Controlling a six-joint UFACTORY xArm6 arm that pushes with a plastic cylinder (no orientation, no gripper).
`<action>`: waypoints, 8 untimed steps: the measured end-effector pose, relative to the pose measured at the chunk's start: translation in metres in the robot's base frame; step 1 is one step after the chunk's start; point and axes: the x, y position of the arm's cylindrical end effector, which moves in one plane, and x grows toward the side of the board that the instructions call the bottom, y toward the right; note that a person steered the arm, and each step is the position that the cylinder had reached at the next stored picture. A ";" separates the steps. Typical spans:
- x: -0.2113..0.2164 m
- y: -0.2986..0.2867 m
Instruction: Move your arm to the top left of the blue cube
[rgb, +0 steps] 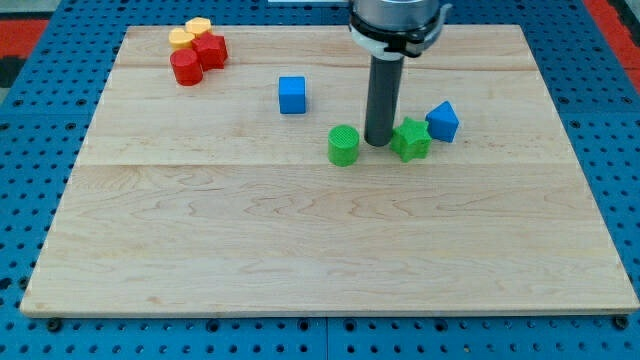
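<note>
The wooden board (300, 240) carries everything. My tip (378, 143), a bare rod holding nothing, rests between the green cylinder (343, 145) at its left and the green star block (410, 139), just beside it on the right. The blue cube (292, 95) sits up-left of my tip, apart. A second blue block (442, 121) lies right; red blocks (198, 58) and yellow blocks (189, 33) cluster far up-left.
</note>
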 end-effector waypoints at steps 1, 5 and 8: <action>0.008 0.038; 0.037 0.143; 0.032 0.059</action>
